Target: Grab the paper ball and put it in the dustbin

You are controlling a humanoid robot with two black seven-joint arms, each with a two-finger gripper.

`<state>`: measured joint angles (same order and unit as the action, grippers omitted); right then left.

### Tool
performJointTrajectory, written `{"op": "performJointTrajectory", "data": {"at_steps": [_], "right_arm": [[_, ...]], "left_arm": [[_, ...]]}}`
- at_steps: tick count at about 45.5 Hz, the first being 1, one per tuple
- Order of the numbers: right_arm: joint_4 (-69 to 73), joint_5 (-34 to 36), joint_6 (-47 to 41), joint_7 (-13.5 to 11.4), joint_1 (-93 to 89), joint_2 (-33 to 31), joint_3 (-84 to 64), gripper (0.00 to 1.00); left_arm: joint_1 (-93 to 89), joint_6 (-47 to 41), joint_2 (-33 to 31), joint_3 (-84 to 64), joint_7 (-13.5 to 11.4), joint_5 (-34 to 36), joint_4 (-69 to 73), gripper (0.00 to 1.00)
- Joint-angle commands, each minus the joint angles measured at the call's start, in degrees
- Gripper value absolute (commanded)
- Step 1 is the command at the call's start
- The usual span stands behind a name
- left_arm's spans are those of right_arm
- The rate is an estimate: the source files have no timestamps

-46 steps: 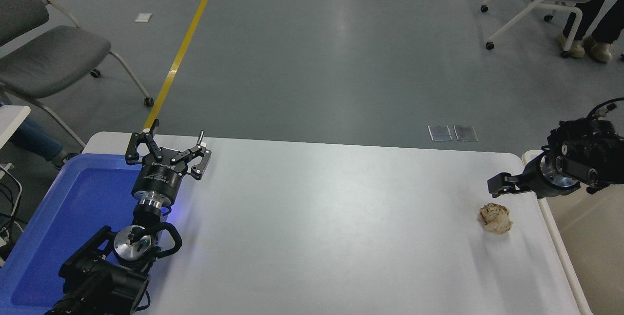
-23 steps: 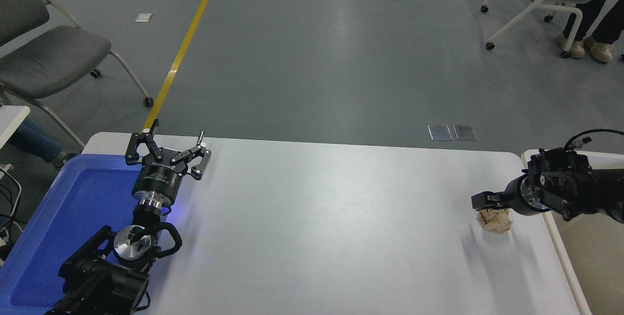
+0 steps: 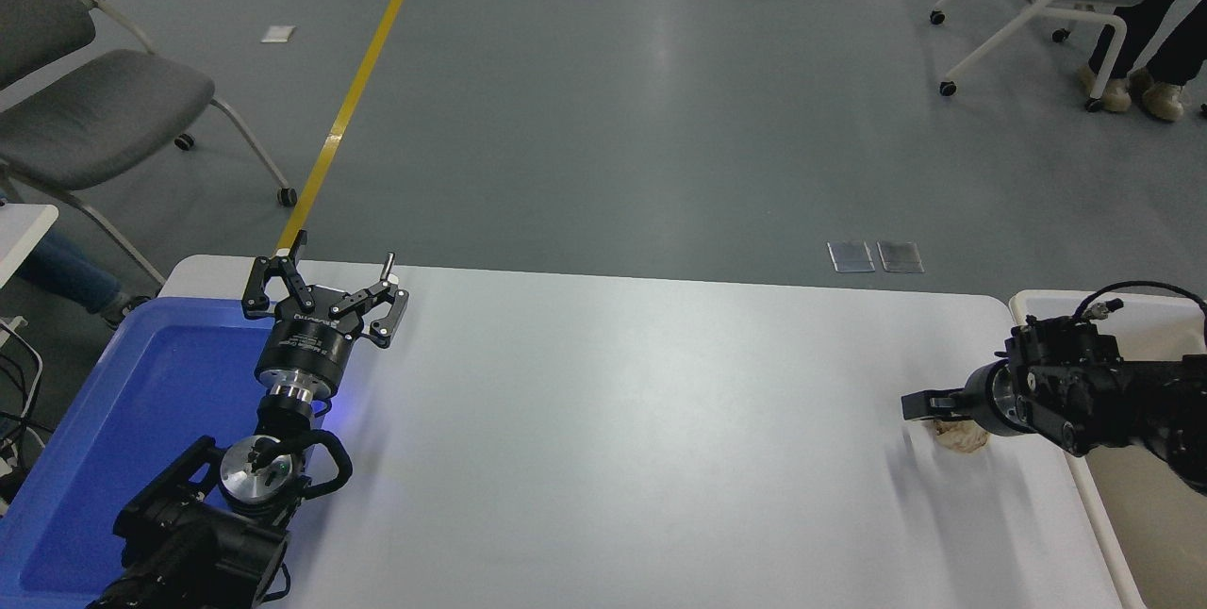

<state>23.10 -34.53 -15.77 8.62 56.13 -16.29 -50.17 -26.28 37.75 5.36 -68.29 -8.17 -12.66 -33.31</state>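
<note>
Right gripper point(image 3: 929, 404) low over paper ball point(image 3: 964, 438) near table's point(image 3: 660, 420) right edge, beside dustbin point(image 3: 1084, 496), jaw state unclear from here; left gripper point(image 3: 325, 293) parked, spread open; risk: off-centre closure nudging the light ball away

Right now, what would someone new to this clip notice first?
Probably the right gripper reaching in from the right edge, low over the paper ball near the table's right end, hiding most of it. Just beyond that end stands the cream dustbin. At the lower left, the left gripper sits parked with its fingers spread beside a blue tray.
</note>
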Motion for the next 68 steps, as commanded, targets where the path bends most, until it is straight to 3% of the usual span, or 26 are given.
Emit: {"op": "performJointTrajectory", "data": {"at_steps": [1, 5, 10, 13, 26, 38, 48, 68], "right_arm": [[-0.69, -0.01, 1.44, 0.0, -1.47, 0.2, -0.02, 0.72], [-0.69, -0.01, 1.44, 0.0, -1.47, 0.12, -0.28, 0.42], [-0.96, -0.1, 1.44, 0.0, -1.47, 0.03, -0.2, 0.25], [-1.04, -0.01, 1.44, 0.0, -1.38, -0.23, -0.28, 0.0], [-0.87, -0.01, 1.01, 0.61, -0.68, -0.94, -0.55, 0.0], [-0.17, 0.17, -2.5, 4.21, 2.22, -3.31, -0.46, 0.0], [4.48, -0.01, -9.8, 7.03, 11.18, -11.04, -0.72, 0.0], [19.61, -12.84, -25.0, 6.32, 41.85, -25.19, -2.3, 0.0]], "left_arm": [[0.0, 0.04, 0.0, 0.0, 0.0, 0.0, 0.0, 0.99], [0.0, -0.05, 0.0, 0.0, 0.0, 0.0, 0.0, 0.99], [0.0, -0.05, 0.0, 0.0, 0.0, 0.0, 0.0, 0.99], [0.0, 0.04, 0.0, 0.0, 0.0, 0.0, 0.0, 0.99], [0.0, 0.04, 0.0, 0.0, 0.0, 0.0, 0.0, 0.99], [0.0, -0.05, 0.0, 0.08, 0.0, 0.0, 0.0, 0.99], [0.0, 0.04, 0.0, 0.08, 0.0, 0.0, 0.0, 0.99], [0.0, 0.04, 0.0, 0.09, 0.0, 0.09, 0.0, 0.99]]}}
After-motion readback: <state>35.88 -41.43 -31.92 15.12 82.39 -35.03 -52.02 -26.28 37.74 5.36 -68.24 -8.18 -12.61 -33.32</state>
